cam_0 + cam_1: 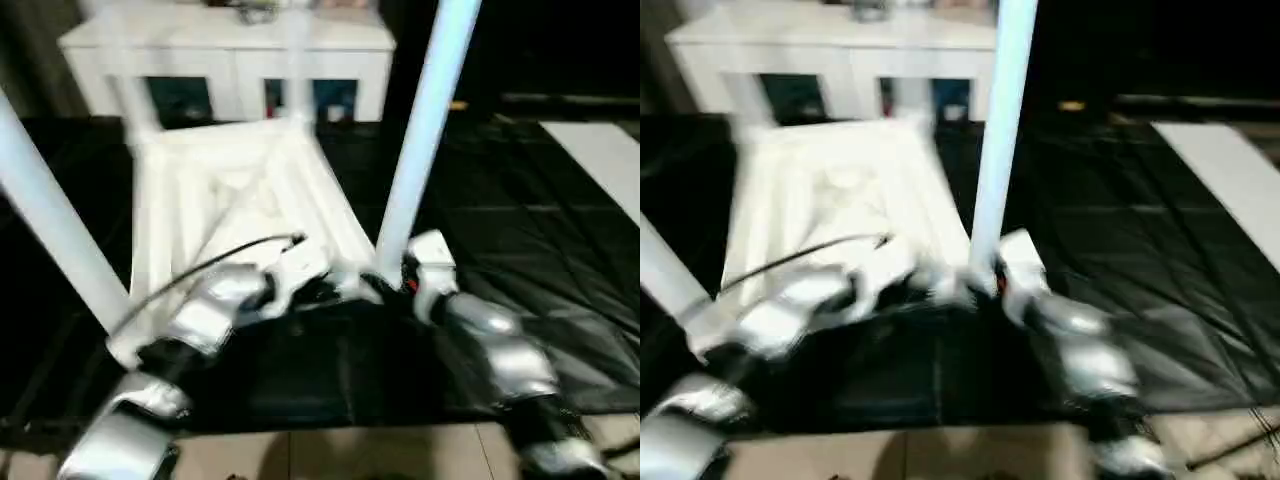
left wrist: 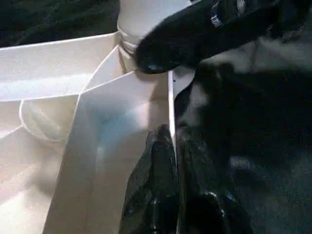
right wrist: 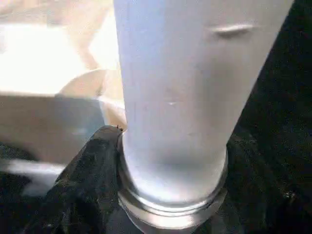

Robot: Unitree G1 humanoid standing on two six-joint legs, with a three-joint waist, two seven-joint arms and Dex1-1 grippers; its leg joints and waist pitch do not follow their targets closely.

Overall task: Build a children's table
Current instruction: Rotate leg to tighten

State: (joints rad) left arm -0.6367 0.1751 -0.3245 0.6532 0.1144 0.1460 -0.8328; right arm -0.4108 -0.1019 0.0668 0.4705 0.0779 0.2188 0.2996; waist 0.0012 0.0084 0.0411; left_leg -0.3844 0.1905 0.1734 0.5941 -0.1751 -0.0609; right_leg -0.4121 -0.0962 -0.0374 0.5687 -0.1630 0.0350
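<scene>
Leg (image 1: pixel 425 130): long axis upright, foot in tabletop (image 1: pixel 240 190) near corner socket. Right gripper (image 3: pixel 170 195) apparently clasps its base; left gripper (image 2: pixel 173 195) pinches the rim beside it.

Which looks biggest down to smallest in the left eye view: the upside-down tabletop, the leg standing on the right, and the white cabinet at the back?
1. Tabletop
2. White cabinet, though it stands farther off, so unsure
3. Right leg, long but thin
</scene>
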